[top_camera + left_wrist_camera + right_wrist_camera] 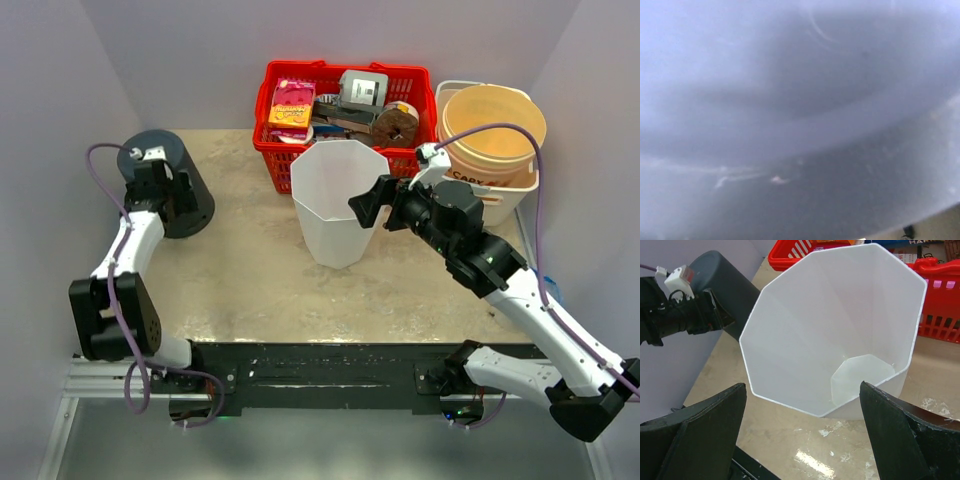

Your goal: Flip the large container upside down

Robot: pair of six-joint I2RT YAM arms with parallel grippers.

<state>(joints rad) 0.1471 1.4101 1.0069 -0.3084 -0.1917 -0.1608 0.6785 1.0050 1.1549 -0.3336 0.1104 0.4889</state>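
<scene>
plastic bin (338, 205), white and thin-walled, stands upright mid-table before the red basket (272, 150): likely light, flexy, slick. right claw (802, 387) gapes empty just short of its rim; i'd pinch the near wall there. left claw (170, 192), by the dark tub (197, 212), i can't tell.

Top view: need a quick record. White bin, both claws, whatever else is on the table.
white bin: upright, mouth up, empty, mid-table; not yet flipped
right claw: open, at the white bin's right rim, not closed on it
left claw: at the dark grey bin on the left; contact unclear
behind: red basket with items; orange bucket inside a white tub
</scene>
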